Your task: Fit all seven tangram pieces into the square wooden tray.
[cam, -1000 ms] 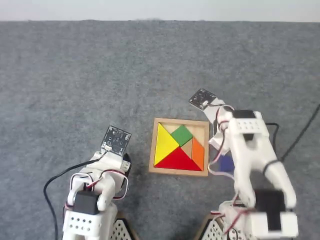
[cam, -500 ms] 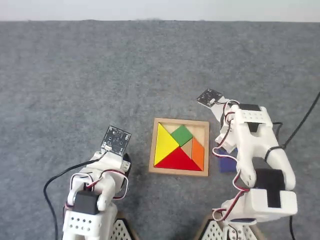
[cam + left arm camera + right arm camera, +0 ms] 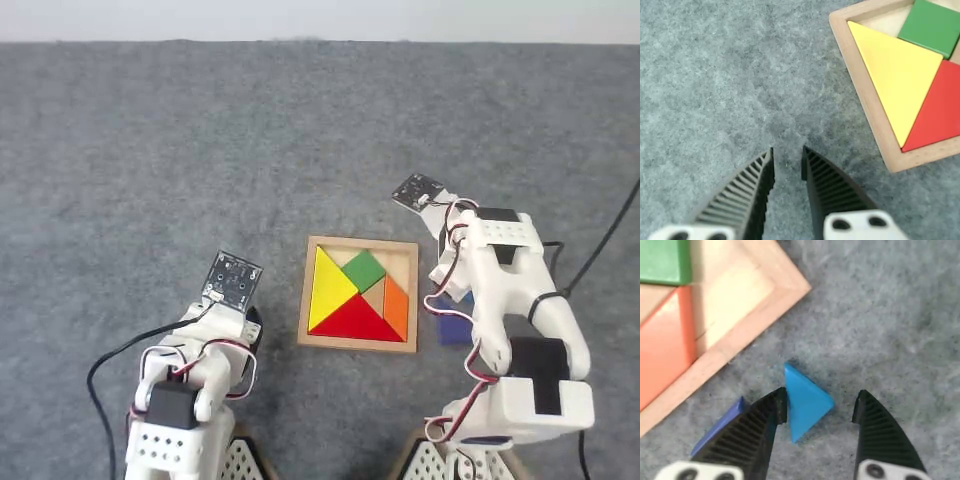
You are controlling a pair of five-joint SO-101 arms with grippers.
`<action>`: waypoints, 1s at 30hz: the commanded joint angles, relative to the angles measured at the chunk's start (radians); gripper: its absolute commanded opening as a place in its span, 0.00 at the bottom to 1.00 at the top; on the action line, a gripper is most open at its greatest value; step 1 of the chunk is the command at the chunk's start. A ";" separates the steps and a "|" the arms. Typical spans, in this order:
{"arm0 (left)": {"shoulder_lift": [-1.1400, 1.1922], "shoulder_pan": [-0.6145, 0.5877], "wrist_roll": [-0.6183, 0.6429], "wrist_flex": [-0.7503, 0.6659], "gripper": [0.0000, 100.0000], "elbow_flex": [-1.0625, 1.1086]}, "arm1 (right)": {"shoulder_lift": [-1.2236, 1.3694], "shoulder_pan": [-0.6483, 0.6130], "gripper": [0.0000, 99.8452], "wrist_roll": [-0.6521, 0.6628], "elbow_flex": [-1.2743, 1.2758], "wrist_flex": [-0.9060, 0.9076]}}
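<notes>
Black ribbed fingers of the right tool (image 3: 822, 396) stand wide apart just over the grey felt of the bench (image 3: 200, 150), gripping nothing. A light blue triangle (image 3: 805, 402) lies flat on the felt between them, close against one finger and well clear of the other; whether it touches that finger cannot be told. Just behind that same finger the edge of a dark blue piece (image 3: 720, 430) pokes out, also flat on the felt. From the high view this dark blue piece (image 3: 455, 327) sits beside the tray's right-hand rim, partly under the right arm (image 3: 505, 300). The square wooden tray (image 3: 360, 244) lies between the two arms and holds a yellow triangle (image 3: 330, 290), a red triangle (image 3: 358, 320), a green square (image 3: 364, 270) and an orange piece (image 3: 396, 305), with bare wood showing along its upper corners. The left tool (image 3: 787, 150) hangs low over bare felt near the tray's left-hand rim, its fingers parted only by a narrow slit with nothing between them. The left arm (image 3: 200, 360) is drawn back toward the bench's near edge.
</notes>
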 commanded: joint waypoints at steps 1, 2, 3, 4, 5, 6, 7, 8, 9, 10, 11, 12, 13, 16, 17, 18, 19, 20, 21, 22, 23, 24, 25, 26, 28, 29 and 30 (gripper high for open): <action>-0.002 0.002 0.006 0.005 0.09 -0.007 | 0.038 -0.012 0.21 0.017 -0.057 -0.019; -0.002 0.002 0.006 0.005 0.09 -0.007 | 0.059 -0.010 0.21 0.017 -0.061 -0.019; -0.002 0.002 0.006 0.005 0.09 -0.007 | 0.071 -0.008 0.21 0.017 -0.071 -0.018; -0.002 0.002 0.006 0.005 0.09 -0.007 | 0.081 -0.008 0.21 0.017 -0.086 -0.010; -0.002 0.002 0.006 0.005 0.09 -0.007 | 0.085 -0.008 0.21 0.015 -0.097 -0.008; -0.002 0.002 0.006 0.005 0.09 -0.007 | 0.087 -0.008 0.21 0.012 -0.101 -0.008; -0.002 0.002 0.006 0.005 0.09 -0.007 | 0.087 -0.012 0.21 0.012 -0.101 -0.010; -0.002 0.002 0.006 0.005 0.09 -0.007 | 0.087 -0.013 0.21 0.012 -0.100 -0.010; -0.002 0.002 0.006 0.005 0.09 -0.007 | 0.087 -0.013 0.21 0.012 -0.100 -0.010; -0.002 0.002 0.006 0.005 0.09 -0.007 | 0.087 -0.012 0.21 0.012 -0.098 -0.008; -0.002 0.002 0.006 0.005 0.09 -0.007 | 0.087 -0.010 0.21 0.011 -0.098 -0.008; -0.002 0.002 0.006 0.005 0.09 -0.007 | 0.087 -0.008 0.21 0.011 -0.098 -0.008; -0.002 0.002 0.006 0.005 0.09 -0.007 | 0.087 -0.008 0.19 0.011 -0.098 -0.007; -0.002 0.002 0.006 0.005 0.09 -0.007 | 0.084 -0.008 0.12 0.009 -0.098 0.004; -0.002 0.002 0.006 0.005 0.09 -0.007 | 0.082 -0.008 0.11 0.009 -0.098 0.004; -0.002 0.002 0.006 0.005 0.09 -0.007 | 0.082 -0.007 0.11 0.009 -0.098 0.004; -0.002 0.002 0.006 0.005 0.09 -0.007 | 0.081 -0.007 0.11 0.009 -0.098 0.005; -0.002 0.002 0.006 0.005 0.09 -0.007 | 0.081 -0.007 0.11 0.000 -0.098 0.005; -0.002 0.002 0.006 0.005 0.09 -0.007 | 0.079 -0.008 0.11 -0.020 -0.101 0.005; -0.002 0.002 0.006 0.005 0.09 -0.007 | 0.079 -0.010 0.11 -0.034 -0.104 0.005; -0.002 0.002 0.006 0.005 0.09 -0.007 | 0.077 -0.013 0.11 -0.041 -0.104 0.005; -0.002 0.002 0.006 0.005 0.09 -0.007 | 0.070 -0.016 0.11 -0.044 -0.104 0.005; -0.002 0.002 0.006 0.005 0.09 -0.007 | 0.059 -0.021 0.11 -0.048 -0.104 0.005; -0.002 0.002 0.006 0.005 0.09 -0.007 | 0.044 -0.022 0.11 -0.049 -0.104 0.007; -0.002 0.002 0.006 0.005 0.09 -0.007 | -0.001 -0.019 0.11 -0.078 -0.106 0.036; -0.002 0.002 0.006 0.005 0.09 -0.007 | -0.030 -0.019 0.13 -0.101 -0.104 0.050; -0.002 0.002 0.006 0.005 0.09 -0.007 | -0.062 -0.019 0.17 -0.123 -0.103 0.073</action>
